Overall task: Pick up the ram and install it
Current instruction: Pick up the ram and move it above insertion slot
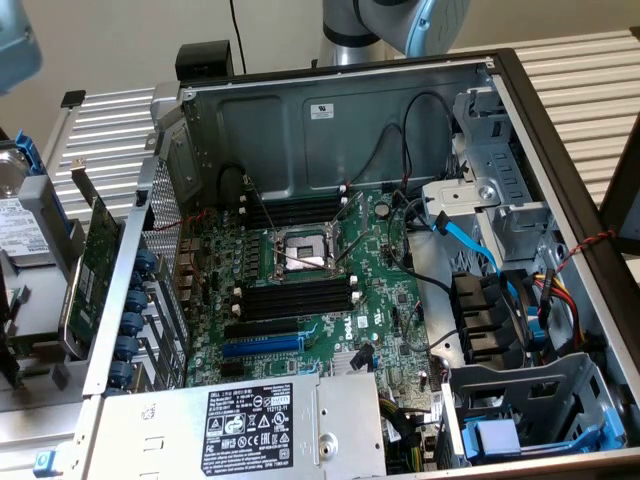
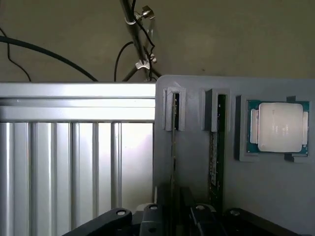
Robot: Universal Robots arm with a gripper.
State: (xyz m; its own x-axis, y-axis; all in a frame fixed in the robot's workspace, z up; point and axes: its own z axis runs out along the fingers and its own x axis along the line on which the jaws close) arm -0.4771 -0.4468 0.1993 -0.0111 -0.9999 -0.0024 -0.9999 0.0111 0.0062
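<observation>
Grey metal of a hard drive (image 1: 25,225) shows at the exterior view's left edge, and just to its right a green expansion card (image 1: 95,270) stands on edge outside the case. Moving right, you look down into the open computer case (image 1: 330,110), where the motherboard (image 1: 385,290) lies flat. Its processor socket (image 1: 300,252) sits between two banks of long black memory slots (image 1: 295,212) with white end clips, one bank far and one near. At the near edge the power supply (image 1: 250,425) shows its black label. Further right, a blue cable (image 1: 465,235) curves across the metal drive bays. The arm (image 1: 400,20) rises beyond the far case wall.

In the wrist view, your gripper (image 2: 173,219) hangs over a grey holder (image 2: 192,162) next to a ribbed aluminium surface (image 2: 74,162). The ram (image 2: 173,147) stands on edge in the holder's slot nearest that ribbed surface, and the gripper lines up with it. Whether the gripper clamps the ram or stands loose around it, you cannot tell. A second stick (image 2: 215,147) stands in the neighbouring slot, between the ram and a processor (image 2: 279,127) seated in its pocket.
</observation>
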